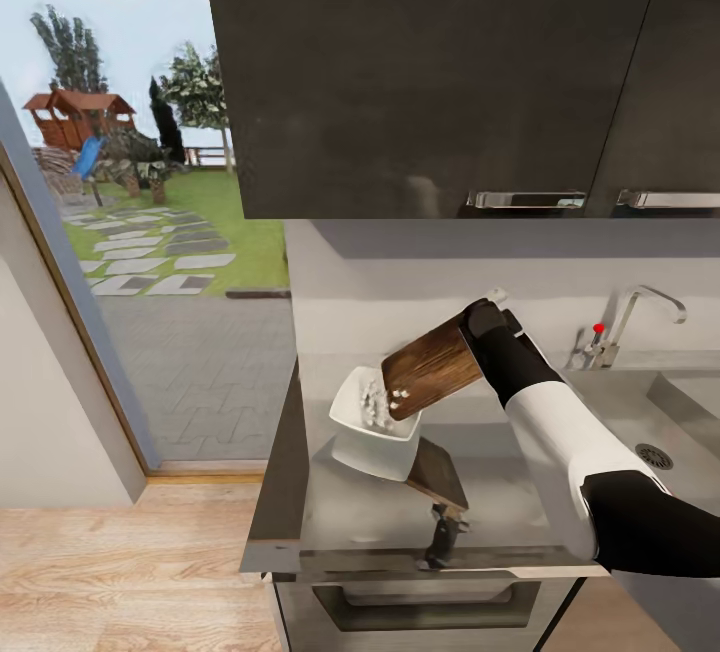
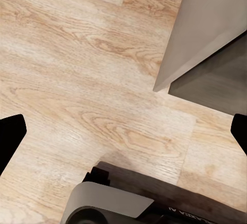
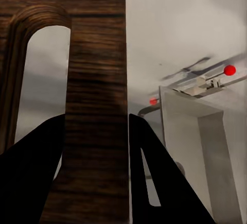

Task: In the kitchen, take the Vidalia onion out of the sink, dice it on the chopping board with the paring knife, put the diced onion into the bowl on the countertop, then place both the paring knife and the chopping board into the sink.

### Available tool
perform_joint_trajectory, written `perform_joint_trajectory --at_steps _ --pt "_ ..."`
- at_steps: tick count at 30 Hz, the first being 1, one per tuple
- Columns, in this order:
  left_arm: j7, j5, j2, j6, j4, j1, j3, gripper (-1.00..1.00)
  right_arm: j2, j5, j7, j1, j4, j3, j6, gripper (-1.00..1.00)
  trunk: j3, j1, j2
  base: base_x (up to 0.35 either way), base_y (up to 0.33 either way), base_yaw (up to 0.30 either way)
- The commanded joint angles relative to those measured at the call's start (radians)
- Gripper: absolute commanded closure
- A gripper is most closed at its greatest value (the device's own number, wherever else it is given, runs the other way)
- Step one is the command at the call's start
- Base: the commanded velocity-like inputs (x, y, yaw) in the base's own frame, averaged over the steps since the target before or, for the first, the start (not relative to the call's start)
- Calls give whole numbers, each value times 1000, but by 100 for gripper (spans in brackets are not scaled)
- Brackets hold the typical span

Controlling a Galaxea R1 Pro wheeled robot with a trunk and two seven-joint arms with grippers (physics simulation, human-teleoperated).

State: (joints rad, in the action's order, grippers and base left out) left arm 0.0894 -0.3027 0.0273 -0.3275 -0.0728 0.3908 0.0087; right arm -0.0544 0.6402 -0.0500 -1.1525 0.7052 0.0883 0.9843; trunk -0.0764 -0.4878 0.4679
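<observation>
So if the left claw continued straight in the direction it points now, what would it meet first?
Probably the pale wood-plank floor. In the left wrist view the claw points down at bare boards, its fingertips wide apart; the grey cabinet corner sits off to one side.

One chopping board, one white bowl at centre frame, one tap at right, two cabinet handles upper right.

Board is held tilted above bowl, lower edge over it. Bowl sits on countertop. Sink lies right.
</observation>
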Motion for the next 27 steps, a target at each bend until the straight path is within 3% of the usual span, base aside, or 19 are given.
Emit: perform_joint_trajectory --at_steps 1,5,12,22,25,27 --pt "1 -2 0 -7 -4 2 1 -100 0 7 -5 -1 1 2 5 100 -2 -1 2 0 0 0" --pt "1 -2 0 -7 -4 2 1 -100 -1 10 -5 -1 5 2 5 100 -2 -1 2 0 0 0" --pt "1 -2 -1 -7 -4 2 1 -100 -20 64 -5 -2 10 2 5 100 -2 -1 2 0 0 0" --pt "1 -2 -1 -7 -4 2 1 -100 -19 71 -6 -2 19 1 4 100 -2 -1 2 0 0 0" --pt "1 -2 -1 -7 -4 2 1 -100 -10 62 -22 -1 80 -14 0 100 -2 -1 2 0 0 0" --pt "1 -2 -1 -7 -4 2 1 -100 -6 44 -66 -1 133 -57 1 100 -2 -1 2 0 0 0"
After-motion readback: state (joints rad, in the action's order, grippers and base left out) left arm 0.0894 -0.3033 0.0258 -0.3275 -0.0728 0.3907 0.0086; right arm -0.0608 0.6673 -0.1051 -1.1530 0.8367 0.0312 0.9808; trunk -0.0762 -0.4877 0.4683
